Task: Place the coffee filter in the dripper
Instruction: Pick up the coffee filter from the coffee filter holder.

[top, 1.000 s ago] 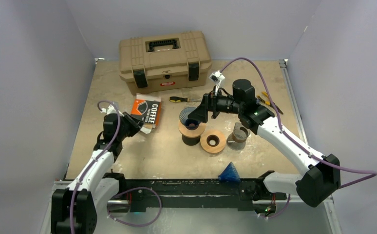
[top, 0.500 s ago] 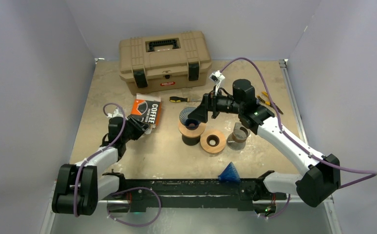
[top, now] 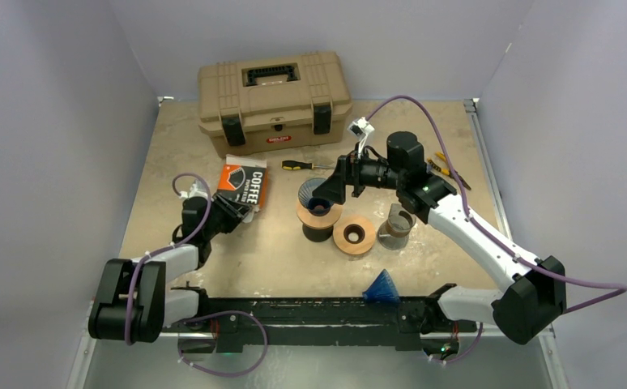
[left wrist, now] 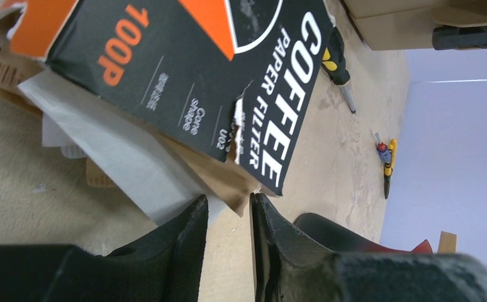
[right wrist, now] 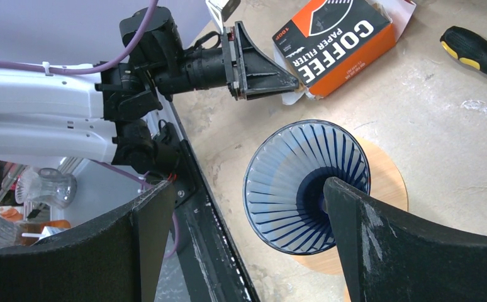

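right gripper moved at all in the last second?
No. The right gripper sits open at the blue ribbed cone dripper, at the same offset from the tan plastic toolbox as before.

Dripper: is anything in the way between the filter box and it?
Nothing lies between box and dripper, which is empty. But the right tool hangs at the dripper, fingers wide either side of its mouth, crowding the way in from above.

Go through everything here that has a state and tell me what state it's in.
Toolbox: lid shut, both latches down.
Filter box: torn open, filters poking out.
Dripper: upright, empty, no filter inside.
Left claw: narrowly open at the box's torn end.
Right claw: wide open over the dripper.
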Available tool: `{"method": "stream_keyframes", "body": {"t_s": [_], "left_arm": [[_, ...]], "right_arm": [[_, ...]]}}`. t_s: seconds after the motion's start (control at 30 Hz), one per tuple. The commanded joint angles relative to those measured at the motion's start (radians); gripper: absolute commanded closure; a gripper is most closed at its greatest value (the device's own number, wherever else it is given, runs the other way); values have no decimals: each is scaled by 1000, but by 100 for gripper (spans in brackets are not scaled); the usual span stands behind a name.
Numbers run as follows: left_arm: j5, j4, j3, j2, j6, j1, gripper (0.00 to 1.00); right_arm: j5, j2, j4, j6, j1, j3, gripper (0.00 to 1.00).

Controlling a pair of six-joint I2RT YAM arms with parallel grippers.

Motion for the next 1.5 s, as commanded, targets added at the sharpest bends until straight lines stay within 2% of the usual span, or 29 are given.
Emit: {"method": "stream_keyframes", "body": {"t_s": [0.0, 0.6, 1.23, 1.47], "left_arm": [[8, 89, -26, 9, -26, 7, 69], [-56, 138, -24, 55, -56, 7, 66], [-79, 166, -39, 14, -76, 7, 99], [-71, 121, -56, -69, -70, 7, 100]], "right_arm": [[-11, -6, 19, -15, -5, 42, 8], [-6, 6, 39, -6, -5, 41, 8], [-7, -6, 15, -10, -5, 50, 8], [-11, -8, 15, -10, -5, 44, 8]]}}
